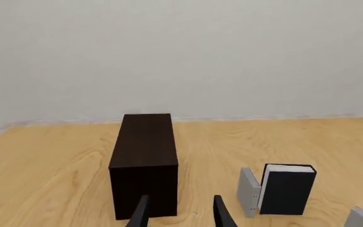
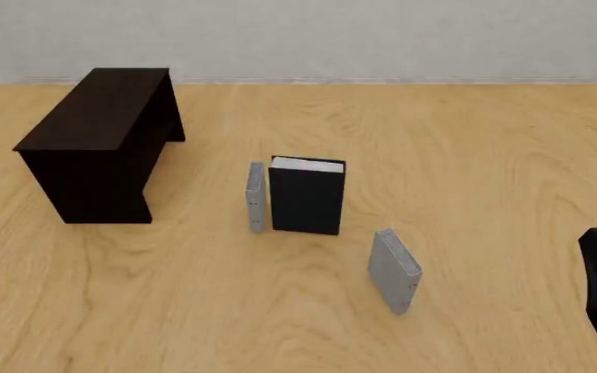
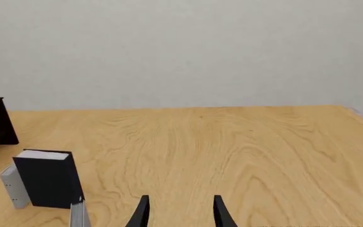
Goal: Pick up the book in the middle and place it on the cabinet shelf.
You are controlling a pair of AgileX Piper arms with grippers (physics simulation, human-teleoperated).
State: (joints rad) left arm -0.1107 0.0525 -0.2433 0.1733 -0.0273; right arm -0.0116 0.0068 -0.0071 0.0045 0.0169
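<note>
The light is bright, soft and even in all three views. No glare shows anywhere. The table (image 2: 465, 140) looks warm and clear, with sharp wood lines. Shadows are very faint. The cabinet (image 2: 96, 148) is so dark that its sides look almost flat black. The book (image 2: 307, 198) has crisp edges. Nothing is blurry, and the edges of the pictures do not bend.

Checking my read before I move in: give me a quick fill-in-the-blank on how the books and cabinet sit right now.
1. The black book stands ____ on the table.
2. The cabinet sits to the ____ of the black book in the front view.
3. The number of thin grey books is ____: one right beside the black book, another nearer the arms.
4. Both grippers, left and right, are ____.

Missing words: upright; left; two; open
</note>
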